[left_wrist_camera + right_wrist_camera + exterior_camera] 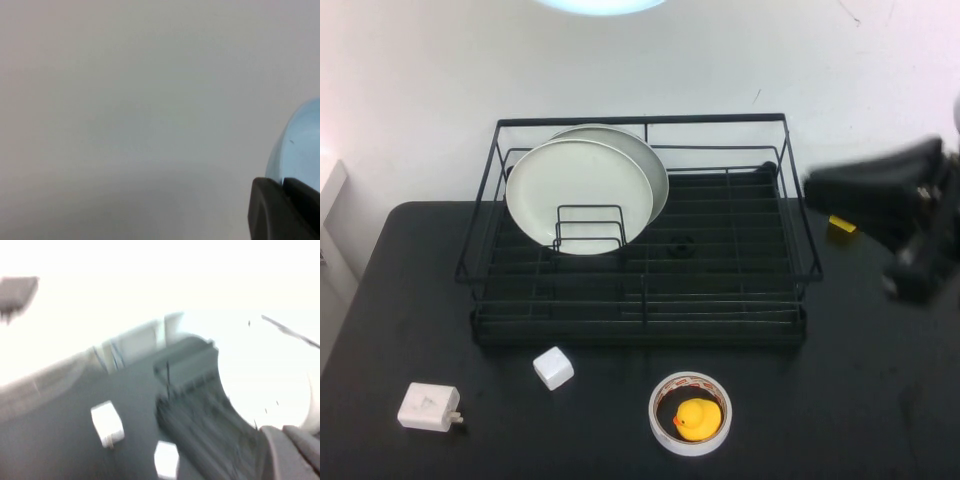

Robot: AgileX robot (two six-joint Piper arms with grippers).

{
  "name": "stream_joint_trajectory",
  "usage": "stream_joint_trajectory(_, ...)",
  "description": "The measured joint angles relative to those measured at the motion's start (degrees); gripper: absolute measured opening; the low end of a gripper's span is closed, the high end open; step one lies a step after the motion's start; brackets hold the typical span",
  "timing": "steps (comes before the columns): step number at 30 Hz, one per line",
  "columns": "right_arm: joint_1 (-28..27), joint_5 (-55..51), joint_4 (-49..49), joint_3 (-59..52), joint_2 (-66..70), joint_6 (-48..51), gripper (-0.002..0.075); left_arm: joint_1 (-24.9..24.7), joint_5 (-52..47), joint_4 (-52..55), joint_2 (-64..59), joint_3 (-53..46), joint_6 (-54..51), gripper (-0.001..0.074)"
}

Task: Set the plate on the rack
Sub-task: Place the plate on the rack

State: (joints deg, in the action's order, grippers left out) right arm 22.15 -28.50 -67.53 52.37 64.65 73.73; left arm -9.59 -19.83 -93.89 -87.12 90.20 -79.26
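The light-blue plate [301, 142] is held up in front of the pale wall; only its edge shows in the left wrist view. My left gripper [283, 182] is shut on its rim. In the high view a sliver of the plate [598, 4] shows at the top edge, above the black wire rack [640, 322]; the left gripper is out of that view. My right gripper [912, 262] hangs blurred at the right, beside the rack's right end. Its fingers [287, 452] look closed together with nothing between them.
A cream-white plate [578, 190] and a grey-rimmed plate [652, 165] stand against the rack's divider [590, 228]. In front of the rack lie a white charger [428, 407], a white cube [553, 367] and a tape roll [690, 437] around a yellow duck [697, 417].
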Motion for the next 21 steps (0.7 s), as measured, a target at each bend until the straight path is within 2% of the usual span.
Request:
stream_joint_trajectory(1, 0.0, 0.7, -5.3, 0.0, 0.9, 4.1, -0.0002, 0.0, -3.0, 2.1, 0.2, 0.0, 6.9, 0.0)
stream_joint_trajectory(4, 0.0, 2.5, -20.9, 0.0, 2.5, 12.4, -0.0002, -0.2, -8.3, 7.7, 0.8, 0.0, 17.7, 0.0)
stream_joint_trajectory(6, 0.0, 3.0, -26.0, 0.0, 2.6, 16.4, -0.0002, -0.2, -10.5, 12.2, 0.8, 0.0, 23.1, 0.0)
stream_joint_trajectory(9, 0.0, 0.2, -28.7, 1.3, 2.7, 17.8, -0.0002, -0.2, -11.9, 17.5, 0.8, 0.0, 28.5, 0.0)
stream_joint_trajectory(14, 0.0, -10.5, -29.0, 5.1, 3.8, 18.2, -0.0002, -0.2, -13.5, 19.7, 0.8, 0.0, 32.0, 0.0)
stream_joint_trajectory(21, 0.0, -10.9, -29.2, 11.1, 8.4, 16.3, -0.0002, -0.2, -20.1, 20.6, 0.8, 0.0, 35.3, 0.0002)
